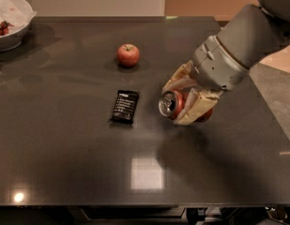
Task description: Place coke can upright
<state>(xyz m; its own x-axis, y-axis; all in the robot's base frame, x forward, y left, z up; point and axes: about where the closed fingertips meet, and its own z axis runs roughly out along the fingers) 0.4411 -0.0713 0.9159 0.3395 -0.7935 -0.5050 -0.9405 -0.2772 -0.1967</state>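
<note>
**Robot claw gripping a tipped coke can above a dark table**

A beige two-finger claw point(172, 105) reaches in from the right on a thick grey arm point(238, 50). It is closed around a red coke can point(169, 105), with one finger across the can's upper side and the other along its lower side.

The can lies on its side in the grip, not upright. Its silver top and pull-tab opening face left and toward the viewer, while its red body points back to the right, partly hidden behind the lower finger. The can appears to be held just clear of the table point(64, 163), and a soft shadow falls on the dark surface below the claw.

To the left of the claw, near but apart from it, a flat black snack bar wrapper point(125, 106) lies on the table. Farther back and to the left of the claw sits a round red apple point(128, 55), standing alone. Well away from the claw, at the far left corner of the table, is a white bowl point(13, 13) with something dark red inside; what it is cannot be made out.
</note>
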